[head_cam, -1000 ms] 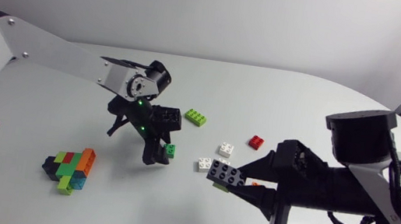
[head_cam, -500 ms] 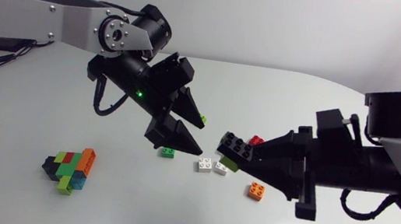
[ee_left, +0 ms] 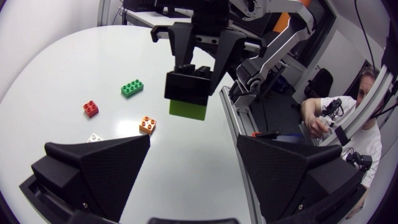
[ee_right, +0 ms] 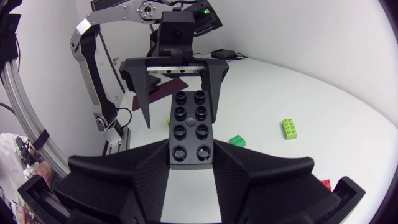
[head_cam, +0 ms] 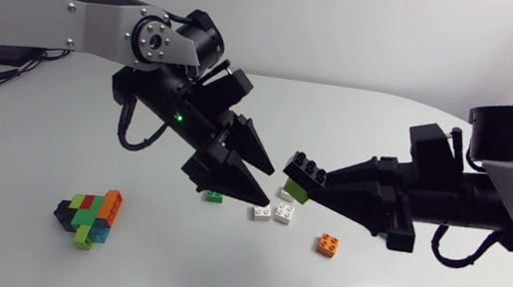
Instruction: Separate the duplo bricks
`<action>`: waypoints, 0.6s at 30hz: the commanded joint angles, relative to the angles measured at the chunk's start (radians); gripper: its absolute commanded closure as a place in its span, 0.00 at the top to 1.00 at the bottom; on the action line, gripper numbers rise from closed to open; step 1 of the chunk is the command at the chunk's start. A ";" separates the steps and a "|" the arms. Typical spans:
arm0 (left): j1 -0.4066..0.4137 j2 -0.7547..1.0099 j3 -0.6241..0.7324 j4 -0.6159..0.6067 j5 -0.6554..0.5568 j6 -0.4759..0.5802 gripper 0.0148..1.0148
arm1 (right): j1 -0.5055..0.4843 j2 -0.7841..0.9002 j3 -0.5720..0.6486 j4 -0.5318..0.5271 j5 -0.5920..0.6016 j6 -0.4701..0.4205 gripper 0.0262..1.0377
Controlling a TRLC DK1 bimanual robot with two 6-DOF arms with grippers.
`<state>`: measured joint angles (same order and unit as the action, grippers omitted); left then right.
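My right gripper (head_cam: 323, 185) is shut on a black brick (head_cam: 304, 169) that has a lime-green brick (head_cam: 294, 192) stuck under it, held in the air above the table. The left gripper (head_cam: 271, 188) is open and points at this stack from the left, its fingertips just short of it. In the left wrist view the black brick (ee_left: 186, 84) and lime-green brick (ee_left: 189, 109) hang ahead of the wide-apart left fingers (ee_left: 99, 165). Seen from the right wrist, the black brick (ee_right: 189, 130) lies studs-up between the right fingers, with the left gripper (ee_right: 177, 93) facing it.
On the table lie three white bricks (head_cam: 260, 211) (head_cam: 283, 214), an orange brick (head_cam: 328, 244), a small green brick (head_cam: 214, 196) and a multicoloured brick cluster (head_cam: 90, 218) at front left. A lime brick (ee_right: 288, 129) and a red brick (ee_left: 91, 108) lie further back.
The left gripper has left the small green brick on the table, risen, opened wider and turned toward the right gripper. The right gripper has lifted its stack up to meet it.
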<state>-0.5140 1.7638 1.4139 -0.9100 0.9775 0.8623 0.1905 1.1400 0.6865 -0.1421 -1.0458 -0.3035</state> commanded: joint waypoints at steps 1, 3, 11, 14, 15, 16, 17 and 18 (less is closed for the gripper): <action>-0.014 0.033 0.030 -0.013 0.029 -0.014 0.96 | 0.000 0.037 0.033 0.032 -0.033 0.060 0.25; -0.014 0.040 0.034 -0.013 0.047 -0.016 0.95 | -0.006 0.058 0.036 0.052 -0.054 0.086 0.25; -0.014 0.074 0.057 -0.013 0.092 -0.016 0.77 | -0.017 0.084 0.044 0.058 -0.088 0.104 0.25; -0.017 0.083 0.063 -0.012 0.101 -0.016 0.70 | -0.016 0.087 0.044 0.062 -0.094 0.113 0.25; -0.020 0.086 0.065 -0.012 0.101 -0.016 0.68 | -0.016 0.089 0.045 0.062 -0.095 0.113 0.25; -0.020 0.088 0.068 -0.012 0.104 -0.016 0.65 | -0.016 0.092 0.045 0.064 -0.097 0.115 0.25; -0.020 0.091 0.072 -0.012 0.109 -0.017 0.61 | -0.016 0.093 0.047 0.064 -0.100 0.115 0.25; -0.020 0.094 0.076 -0.010 0.112 -0.019 0.58 | -0.016 0.096 0.047 0.064 -0.105 0.115 0.25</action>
<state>-0.5251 1.8309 1.4479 -0.9131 1.0676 0.8616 0.1791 1.2171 0.7074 -0.0921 -1.1313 -0.2195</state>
